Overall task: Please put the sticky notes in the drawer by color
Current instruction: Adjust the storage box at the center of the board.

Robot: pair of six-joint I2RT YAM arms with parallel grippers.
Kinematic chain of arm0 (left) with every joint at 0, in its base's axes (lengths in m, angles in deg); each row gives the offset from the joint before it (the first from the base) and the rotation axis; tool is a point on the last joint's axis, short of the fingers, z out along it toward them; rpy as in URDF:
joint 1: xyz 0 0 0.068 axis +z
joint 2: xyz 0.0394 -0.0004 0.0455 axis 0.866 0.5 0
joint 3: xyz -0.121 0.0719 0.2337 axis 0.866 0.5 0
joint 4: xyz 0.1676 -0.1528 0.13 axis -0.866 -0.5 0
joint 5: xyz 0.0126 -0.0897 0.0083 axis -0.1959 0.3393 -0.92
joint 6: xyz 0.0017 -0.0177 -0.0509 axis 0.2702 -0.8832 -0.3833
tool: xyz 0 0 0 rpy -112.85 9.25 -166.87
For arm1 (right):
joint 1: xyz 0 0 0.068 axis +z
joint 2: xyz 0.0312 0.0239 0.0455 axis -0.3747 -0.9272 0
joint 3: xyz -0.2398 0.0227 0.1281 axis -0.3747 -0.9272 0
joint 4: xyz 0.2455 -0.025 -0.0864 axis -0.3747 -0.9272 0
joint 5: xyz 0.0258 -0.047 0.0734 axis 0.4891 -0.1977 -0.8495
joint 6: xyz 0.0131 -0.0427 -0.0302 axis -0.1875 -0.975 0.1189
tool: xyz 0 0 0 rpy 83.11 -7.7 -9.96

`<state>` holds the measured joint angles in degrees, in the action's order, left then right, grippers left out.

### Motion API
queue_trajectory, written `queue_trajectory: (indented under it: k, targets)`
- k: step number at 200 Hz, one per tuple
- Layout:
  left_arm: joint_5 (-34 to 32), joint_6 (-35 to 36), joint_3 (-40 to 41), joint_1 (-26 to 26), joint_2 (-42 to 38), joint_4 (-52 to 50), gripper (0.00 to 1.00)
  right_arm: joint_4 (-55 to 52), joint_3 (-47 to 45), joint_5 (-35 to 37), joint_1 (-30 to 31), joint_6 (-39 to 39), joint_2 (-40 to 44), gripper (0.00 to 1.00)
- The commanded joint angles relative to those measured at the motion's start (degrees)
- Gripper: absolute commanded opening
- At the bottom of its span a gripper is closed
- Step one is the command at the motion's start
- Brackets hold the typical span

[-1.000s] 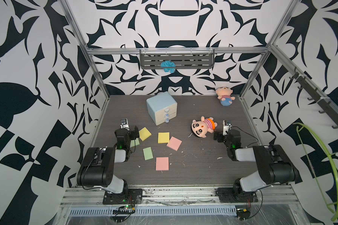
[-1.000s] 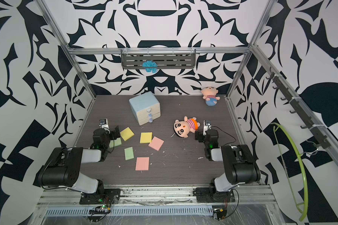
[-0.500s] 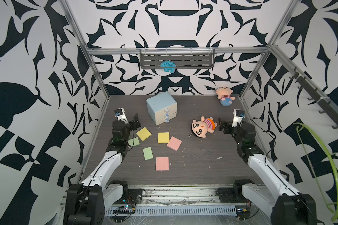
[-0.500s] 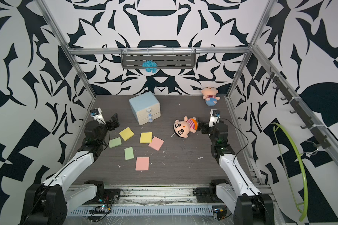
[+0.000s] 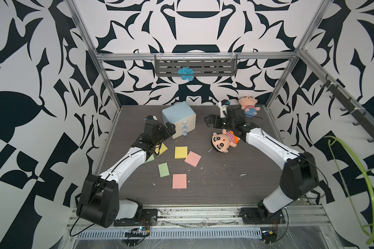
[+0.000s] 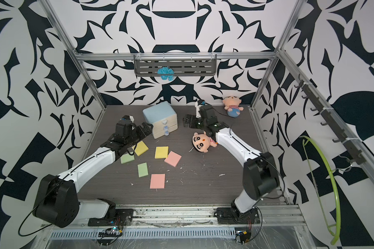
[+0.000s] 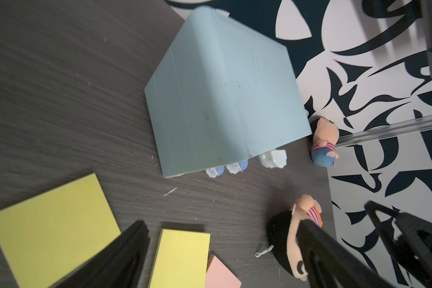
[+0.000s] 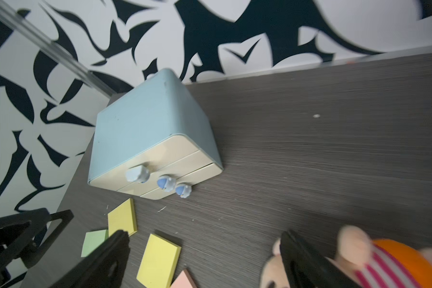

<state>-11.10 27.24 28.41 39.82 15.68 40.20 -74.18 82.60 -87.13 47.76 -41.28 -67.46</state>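
On the dark wood-grain table, all six sticky notes lie loose just near of the drawer, whose three fronts are shut. The left gripper and right gripper hover either side of it, jaws wide and empty. Nothing is sorted yet.

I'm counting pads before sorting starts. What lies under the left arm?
A green sticky note and a yellow sticky note lie flat on the table, each partly covered by the wrist of the left arm. Their covered parts cannot be seen.
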Motion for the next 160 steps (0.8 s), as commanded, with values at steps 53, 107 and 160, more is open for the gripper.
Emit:
queue_trajectory:
  k: [53, 107, 160]
  targets:
    - [0.0, -0.2, -1.3, -0.1, -3.4, -9.4, 0.99, -18.3, 38.9, -7.4, 3.8, -3.2, -27.2, 0.8]
    - [-4.6, 1.0, 1.3, 0.0, -10.3, -13.4, 0.99, -27.6, 54.5, -3.5, 3.8, -5.7, -35.3, 0.79]
    - [-5.8, 1.4, 0.5, 0.4, -10.1, -14.1, 0.99, -21.6, 47.6, 1.6, 3.4, -5.0, -28.8, 0.81]
